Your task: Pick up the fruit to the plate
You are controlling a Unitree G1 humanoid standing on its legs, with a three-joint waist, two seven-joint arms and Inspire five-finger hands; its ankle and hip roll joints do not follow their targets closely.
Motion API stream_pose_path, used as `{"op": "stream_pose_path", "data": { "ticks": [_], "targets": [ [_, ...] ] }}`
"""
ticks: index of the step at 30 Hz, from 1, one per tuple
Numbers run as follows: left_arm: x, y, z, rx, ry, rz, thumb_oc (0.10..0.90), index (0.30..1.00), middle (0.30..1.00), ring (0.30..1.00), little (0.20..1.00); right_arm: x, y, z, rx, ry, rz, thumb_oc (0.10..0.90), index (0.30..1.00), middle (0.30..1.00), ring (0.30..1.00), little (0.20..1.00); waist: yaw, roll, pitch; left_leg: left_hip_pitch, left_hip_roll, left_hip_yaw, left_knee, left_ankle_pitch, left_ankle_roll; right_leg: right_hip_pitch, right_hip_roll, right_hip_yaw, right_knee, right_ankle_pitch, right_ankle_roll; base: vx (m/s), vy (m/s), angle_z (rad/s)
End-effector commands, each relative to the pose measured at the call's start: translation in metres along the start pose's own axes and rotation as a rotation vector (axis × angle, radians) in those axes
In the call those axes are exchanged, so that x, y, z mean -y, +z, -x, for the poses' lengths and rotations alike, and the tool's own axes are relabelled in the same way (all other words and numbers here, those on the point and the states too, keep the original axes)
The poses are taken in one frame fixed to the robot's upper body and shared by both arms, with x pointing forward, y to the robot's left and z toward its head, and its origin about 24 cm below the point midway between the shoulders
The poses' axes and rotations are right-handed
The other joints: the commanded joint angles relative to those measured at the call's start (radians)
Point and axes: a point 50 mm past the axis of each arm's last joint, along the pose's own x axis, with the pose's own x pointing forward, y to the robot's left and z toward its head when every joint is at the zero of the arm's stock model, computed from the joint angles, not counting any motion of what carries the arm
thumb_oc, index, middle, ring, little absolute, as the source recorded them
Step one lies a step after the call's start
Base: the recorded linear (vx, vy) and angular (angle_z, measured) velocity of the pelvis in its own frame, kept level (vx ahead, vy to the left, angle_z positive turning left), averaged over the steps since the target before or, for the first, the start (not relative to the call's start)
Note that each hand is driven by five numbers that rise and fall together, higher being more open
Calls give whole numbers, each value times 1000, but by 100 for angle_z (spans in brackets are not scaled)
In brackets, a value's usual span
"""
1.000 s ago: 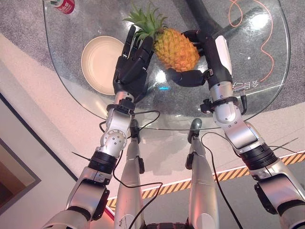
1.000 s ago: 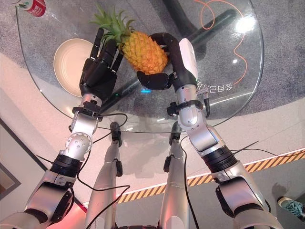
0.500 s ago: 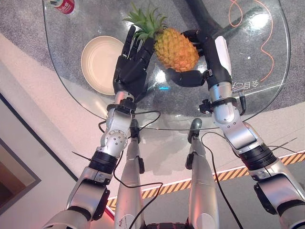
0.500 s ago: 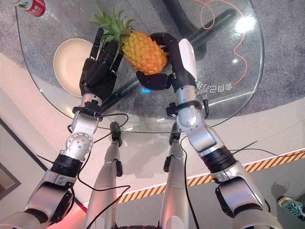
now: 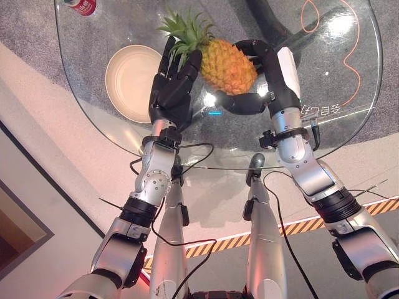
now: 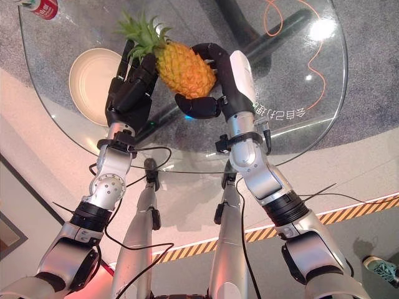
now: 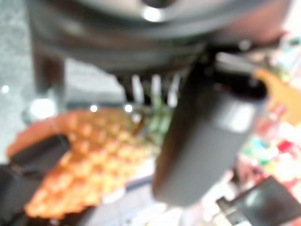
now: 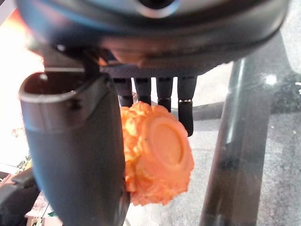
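The pineapple [image 5: 229, 64] is held above the glass table [image 5: 349, 124], right hand [image 5: 265, 75] curled round its body, left hand's [image 5: 171, 93] straight fingers against its crown end. Compared with 1 second ago, both have shifted slightly toward the plate [image 5: 128, 81] (the camera moved a little too).

A round glass worktop [image 5: 349, 134] fills the upper part of the frame. At its upper left edge stands a red can [image 5: 81, 5], cut off by the frame top. An orange cord [image 5: 352, 68] loops at the upper right, seen through the glass. A dark bar [image 6: 274, 34] runs slantwise beneath the glass. Grey carpet [image 5: 25, 25] shows at the upper left. A black-and-orange striped line [image 5: 386, 205] marks the floor at lower right.
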Motion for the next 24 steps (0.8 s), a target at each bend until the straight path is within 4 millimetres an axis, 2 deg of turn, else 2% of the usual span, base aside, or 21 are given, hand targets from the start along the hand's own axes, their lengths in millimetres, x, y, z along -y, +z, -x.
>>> {"op": "stream_pose_path", "data": {
  "ticks": [1,12,24],
  "targets": [
    [62,26,-12,147,-264,-32,800,900,900,900,900,14,107,-4,533,-26,-143,100,300,300,300,200,-1,-17,-20,-21,-22,9,40,-39,6,18,22,-33,-52,44,9,0,0,0],
    [57,31,-11,186,-228,65,800,900,900,900,900,10,107,-2,548,10,-148,100,300,300,300,200,2,-17,-20,-11,-21,9,37,-44,5,30,22,-37,-55,37,9,0,0,0],
    [57,38,-12,221,-206,155,800,900,900,900,900,11,117,-1,624,58,-124,100,300,300,300,200,3,-22,-20,-22,-21,7,37,-35,3,22,21,-41,-56,44,9,0,0,0]
  ]
}}
